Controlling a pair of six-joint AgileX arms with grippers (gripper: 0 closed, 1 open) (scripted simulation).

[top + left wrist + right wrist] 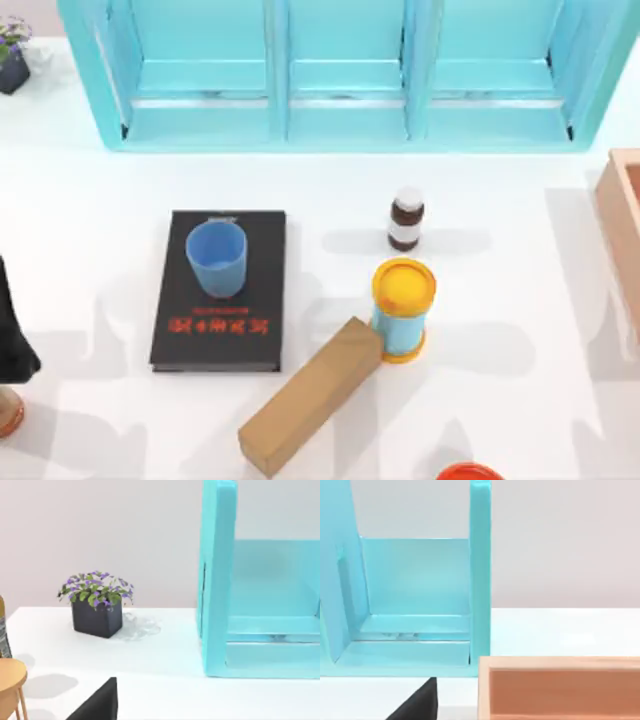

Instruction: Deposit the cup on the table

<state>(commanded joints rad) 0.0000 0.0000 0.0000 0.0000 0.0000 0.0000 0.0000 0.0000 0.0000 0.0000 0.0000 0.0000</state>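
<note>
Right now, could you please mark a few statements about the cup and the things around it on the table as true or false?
1. The cup stands upright on the black book. True.
2. The cup rests directly on the bare table. False: it stands on the book, so it is not yet deposited.
3. One end of the wooden block lies against the blue canister with the yellow-orange lid. True.
4. The small brown bottle lies on its side. False: it stands upright.
5. The cup sits inside the turquoise shelf unit. False: it is out in front of it.
</note>
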